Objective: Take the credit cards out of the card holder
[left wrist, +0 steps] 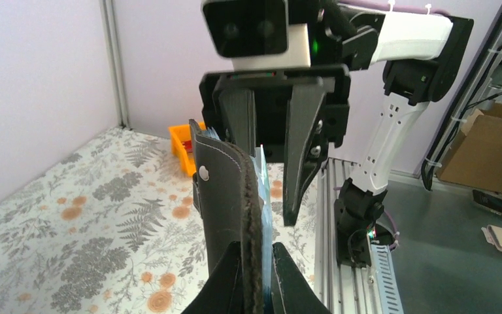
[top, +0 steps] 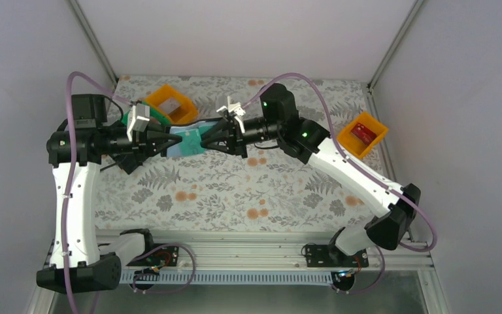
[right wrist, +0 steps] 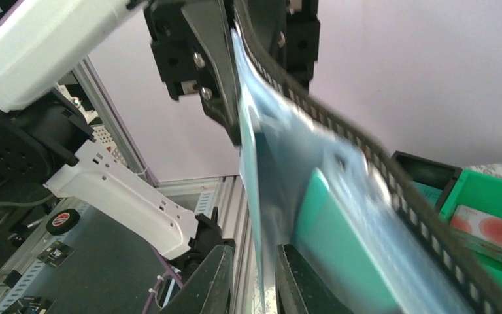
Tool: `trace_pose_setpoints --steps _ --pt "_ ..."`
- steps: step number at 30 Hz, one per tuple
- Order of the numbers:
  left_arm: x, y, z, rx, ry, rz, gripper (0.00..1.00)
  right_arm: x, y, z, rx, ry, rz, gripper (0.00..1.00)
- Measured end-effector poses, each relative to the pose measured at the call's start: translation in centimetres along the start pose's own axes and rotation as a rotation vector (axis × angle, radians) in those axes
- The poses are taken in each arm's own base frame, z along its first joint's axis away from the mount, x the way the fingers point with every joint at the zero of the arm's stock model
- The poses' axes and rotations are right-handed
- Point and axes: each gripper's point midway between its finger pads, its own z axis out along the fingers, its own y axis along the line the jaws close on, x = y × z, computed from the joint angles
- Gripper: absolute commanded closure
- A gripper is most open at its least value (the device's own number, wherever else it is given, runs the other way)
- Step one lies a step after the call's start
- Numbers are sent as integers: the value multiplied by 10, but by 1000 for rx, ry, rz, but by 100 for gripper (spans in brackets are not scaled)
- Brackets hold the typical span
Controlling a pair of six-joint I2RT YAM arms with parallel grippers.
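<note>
While my left pincer point(left wrist: 259, 275) is squeezed shut on one edge of the wallet point(left wrist: 225, 196), holding it up off the table point(top: 235, 196), the job looks about half done to me. The teal card point(right wrist: 340, 252) is not out yet — it sits in a pocket on the blue inside of the wallet. My right pincer point(right wrist: 255, 252) faces the wallet from the other side. Its two fingers stand a little apart, with a thin blue flap of the wallet between them, and I do not see them pinching anything. The teal card is just beside those fingers, not between them.

Far off to the right of the wallet there is an orange bin point(top: 348, 139), and a flat red thing point(top: 365, 133) lies in it. I think that is the red card, so that one is done — though it is too small for me to be sure.

Here is what is left. I need to get the right fingers onto the teal card, pull it free of the pocket and put it down. The left pincer must hold the wallet tight while I pull.
</note>
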Motion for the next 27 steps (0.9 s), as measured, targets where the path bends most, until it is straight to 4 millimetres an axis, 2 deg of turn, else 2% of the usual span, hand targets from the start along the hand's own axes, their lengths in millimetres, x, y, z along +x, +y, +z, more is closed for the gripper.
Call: trace_pose_setpoints --steps 7,14,18,22,25,27 --pt "-7 -2 -1 16 -14 14 98 21 -9 -2 42 20 40 87" --pt "-5 1 -1 17 -14 9 98 21 -12 -1 41 14 42 80" --pt "-5 2 -1 14 -13 0 98 22 -13 1 33 14 47 64" --pt "-5 1 -2 14 -15 -2 98 22 -10 2 7 12 40 66" --pt "-5 1 -2 14 -18 0 98 18 -7 1 -9 5 32 62" --pt "-5 2 -2 10 -19 0 98 15 -6 1 -15 -2 26 69"
